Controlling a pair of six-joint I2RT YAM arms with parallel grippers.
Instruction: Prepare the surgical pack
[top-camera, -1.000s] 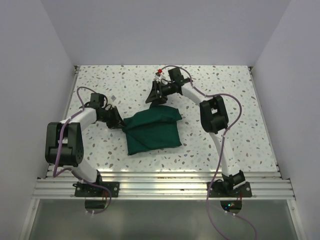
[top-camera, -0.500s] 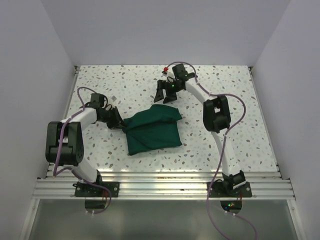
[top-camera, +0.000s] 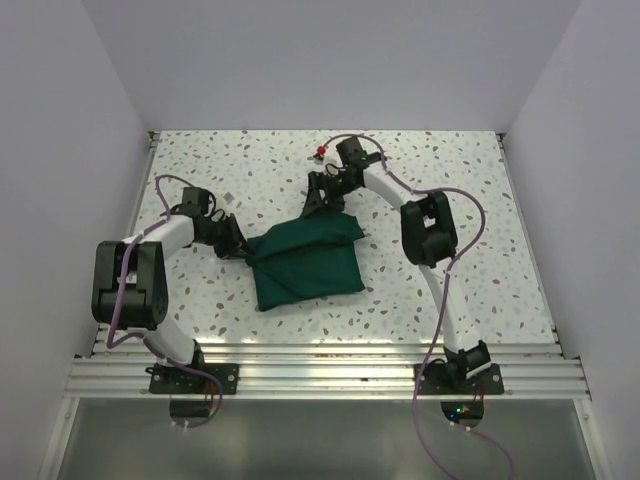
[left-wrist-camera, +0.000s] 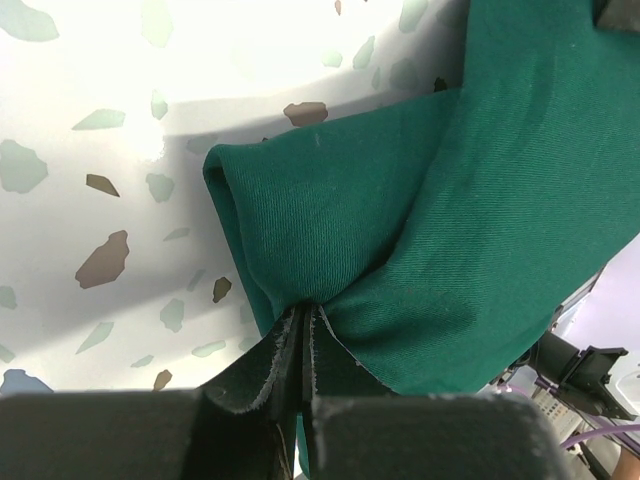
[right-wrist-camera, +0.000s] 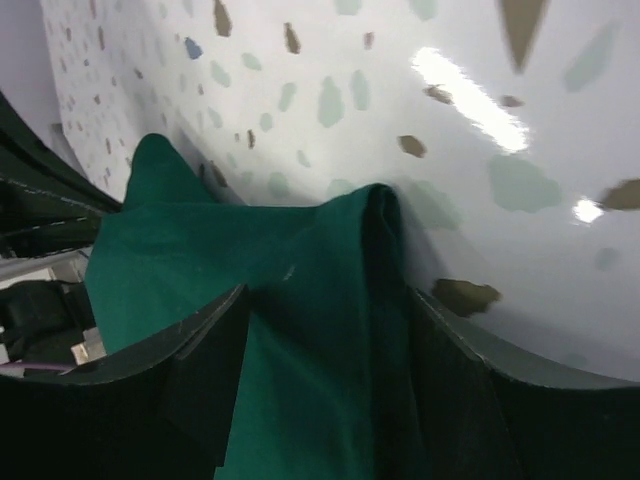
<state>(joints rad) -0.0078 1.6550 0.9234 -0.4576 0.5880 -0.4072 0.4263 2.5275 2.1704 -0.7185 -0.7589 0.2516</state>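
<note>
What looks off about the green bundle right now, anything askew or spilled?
Nothing has spilled. The green bundle sits skewed on the table and looks lumpy rather than squared. Its left corner is bunched in the shut left tool, and its far corner lies between the jaws of the open right tool.

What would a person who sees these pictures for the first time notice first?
The dark green cloth bundle in the middle of the speckled table draws the eye first. The left gripper is shut on its left corner, and the right gripper stands open astride a fold at its far edge.
</note>
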